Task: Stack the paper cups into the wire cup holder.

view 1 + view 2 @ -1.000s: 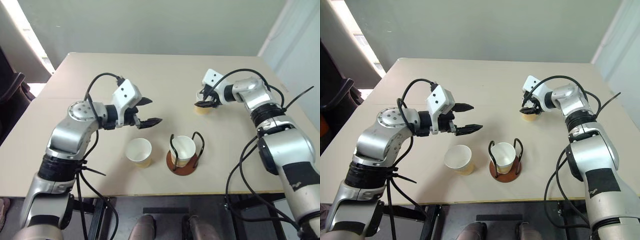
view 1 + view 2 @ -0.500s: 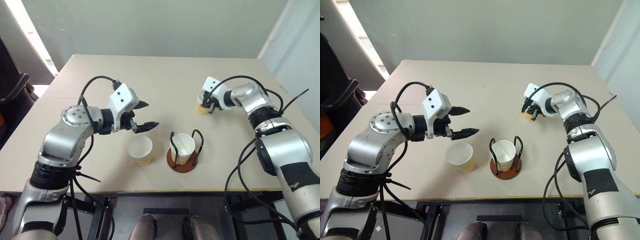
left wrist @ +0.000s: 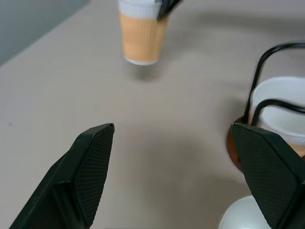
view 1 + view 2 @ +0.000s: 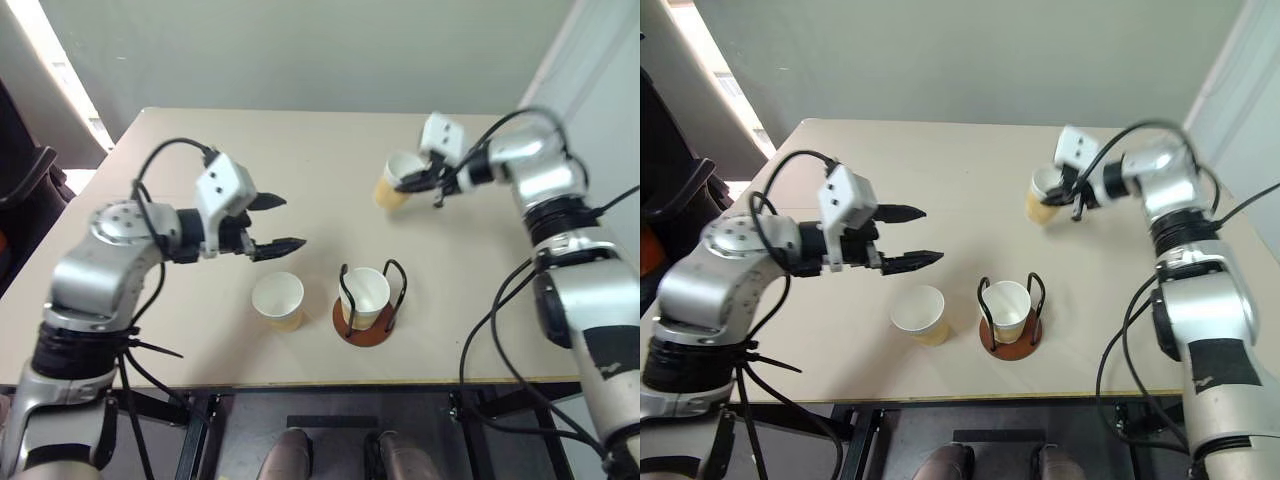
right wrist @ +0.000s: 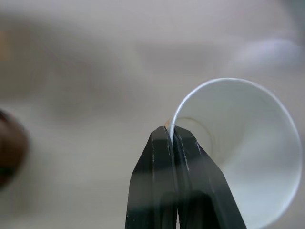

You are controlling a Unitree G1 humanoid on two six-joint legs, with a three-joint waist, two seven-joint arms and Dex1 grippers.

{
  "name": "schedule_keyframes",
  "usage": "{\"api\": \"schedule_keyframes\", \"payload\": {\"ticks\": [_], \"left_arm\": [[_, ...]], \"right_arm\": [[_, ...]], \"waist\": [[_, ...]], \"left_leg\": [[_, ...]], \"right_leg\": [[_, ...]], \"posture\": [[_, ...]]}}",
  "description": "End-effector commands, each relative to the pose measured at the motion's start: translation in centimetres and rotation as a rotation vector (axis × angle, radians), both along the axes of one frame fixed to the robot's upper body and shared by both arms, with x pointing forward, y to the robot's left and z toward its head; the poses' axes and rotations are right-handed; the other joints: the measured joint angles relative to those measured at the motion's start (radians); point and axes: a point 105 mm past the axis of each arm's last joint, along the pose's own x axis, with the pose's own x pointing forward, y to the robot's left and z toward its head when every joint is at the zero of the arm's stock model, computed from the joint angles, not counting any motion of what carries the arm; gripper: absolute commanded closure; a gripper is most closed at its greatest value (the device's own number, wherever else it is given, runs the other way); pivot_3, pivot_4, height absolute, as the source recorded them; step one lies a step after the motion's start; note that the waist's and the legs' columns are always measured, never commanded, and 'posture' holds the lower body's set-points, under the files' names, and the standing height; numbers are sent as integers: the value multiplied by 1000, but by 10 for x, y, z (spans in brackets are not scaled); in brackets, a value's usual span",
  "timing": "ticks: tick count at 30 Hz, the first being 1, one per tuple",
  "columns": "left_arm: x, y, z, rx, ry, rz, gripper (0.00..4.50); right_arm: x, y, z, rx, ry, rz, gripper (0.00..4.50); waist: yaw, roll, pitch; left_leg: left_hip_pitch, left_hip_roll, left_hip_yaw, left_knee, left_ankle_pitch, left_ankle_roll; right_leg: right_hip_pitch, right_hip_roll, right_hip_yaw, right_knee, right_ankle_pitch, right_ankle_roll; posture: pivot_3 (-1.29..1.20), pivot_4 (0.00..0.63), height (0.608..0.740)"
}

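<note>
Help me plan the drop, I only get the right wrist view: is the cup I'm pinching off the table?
Observer: Yes. The right gripper grips the held cup by its rim, tilted, above the table, with the cup's shadow beneath it in the left wrist view.
Operator: Where's the holder?
Observer: The wire cup holder stands near the table's front edge, closer to the robot than your cup.
Operator: Is it empty?
Observer: No, a nested cup sits upright between the wire loops.
</note>
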Motion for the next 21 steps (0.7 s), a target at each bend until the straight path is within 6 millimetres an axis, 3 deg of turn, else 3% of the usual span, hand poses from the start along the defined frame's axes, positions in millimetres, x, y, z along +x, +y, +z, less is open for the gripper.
{"api": "schedule_keyframes", "payload": {"ticks": [1,3,5,10,14,21], "left_arm": [[-31,15,20,-9,-16,-111,287],[-38,22,16,20,6,-130,287],[-38,25,9,45,27,-126,287],[-37,22,4,59,37,-139,287],[-38,21,2,64,42,-136,287],[-40,24,-1,80,55,-115,287]], "right_arm": [[-56,11,12,-82,-36,215,4471],[-81,17,1,-135,-3,292,4471],[-93,21,-9,-176,19,333,4471],[-97,26,-15,-204,25,357,4471],[-99,28,-21,-226,24,375,4471],[-109,30,-32,-265,53,427,4471]], "waist": [[-2,0,0],[-2,0,0],[-3,0,0],[-8,0,0],[-11,0,0],[-13,0,0]], "left_leg": [[0,0,0,0,1,-2],[0,1,0,0,1,-2],[1,1,0,2,0,-2],[3,1,-2,3,-2,11],[4,1,-1,3,4,13],[4,1,-1,2,7,14]], "right_leg": [[1,1,0,-1,0,0],[3,2,0,-4,-1,-1],[5,2,1,-5,-1,-1],[5,2,2,-3,1,-2],[5,2,1,-2,2,-13],[5,2,1,-2,3,-14]], "posture": [[0,150,740],[0,150,740],[0,150,740],[0,150,740],[0,150,740],[0,150,740]]}}
